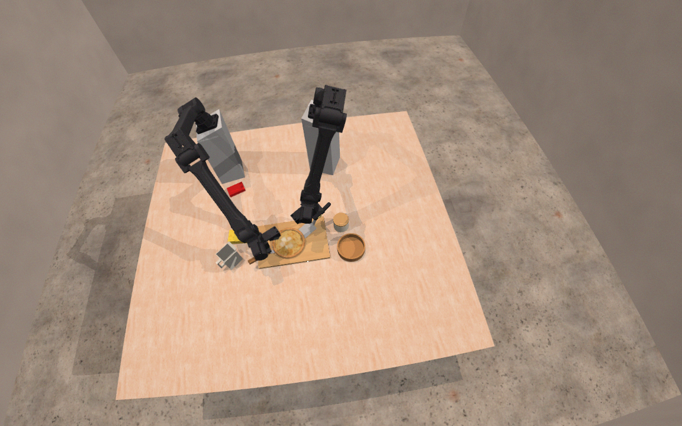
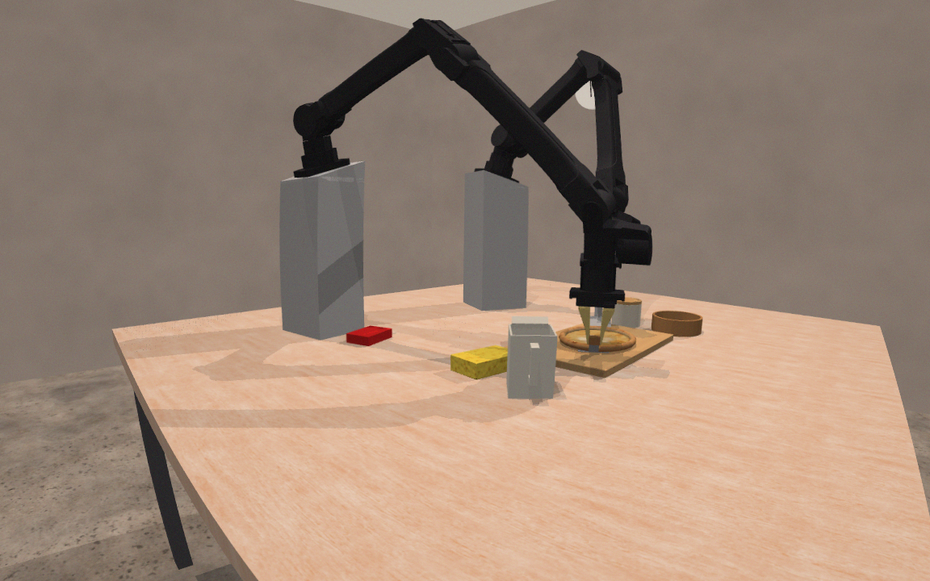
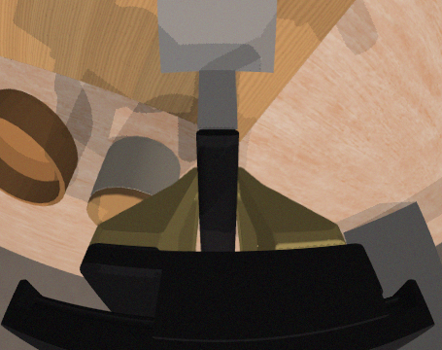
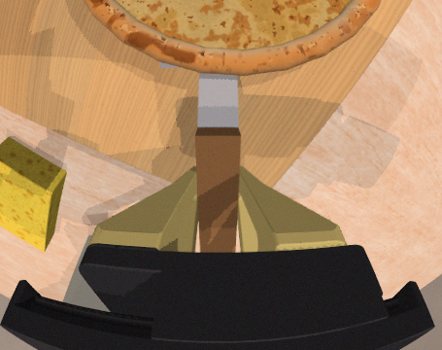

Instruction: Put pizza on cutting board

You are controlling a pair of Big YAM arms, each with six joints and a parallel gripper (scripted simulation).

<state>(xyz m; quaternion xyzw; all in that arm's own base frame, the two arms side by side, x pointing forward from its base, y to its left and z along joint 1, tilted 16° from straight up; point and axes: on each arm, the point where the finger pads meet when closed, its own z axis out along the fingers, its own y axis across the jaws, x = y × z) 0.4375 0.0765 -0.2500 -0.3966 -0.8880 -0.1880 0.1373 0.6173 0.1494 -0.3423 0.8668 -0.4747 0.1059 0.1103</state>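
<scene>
The pizza (image 1: 288, 242) lies flat on the wooden cutting board (image 1: 301, 253), about in its middle; it also shows in the exterior view (image 2: 596, 337). My left gripper (image 1: 309, 225) is shut on the black handle (image 3: 217, 182) of a turner. Its grey blade (image 3: 216, 7) is over the board's corner, clear of the pizza. My right gripper (image 2: 593, 331) is shut on the brown handle (image 4: 217, 189) of the other turner.
A grey mug (image 2: 530, 359) and a yellow sponge (image 2: 479, 361) stand beside the board's near end. A grey can (image 1: 340, 221) and a wooden bowl (image 1: 351, 247) stand at its other end. A red block (image 1: 235, 189) lies by the right arm's pedestal (image 1: 219, 145).
</scene>
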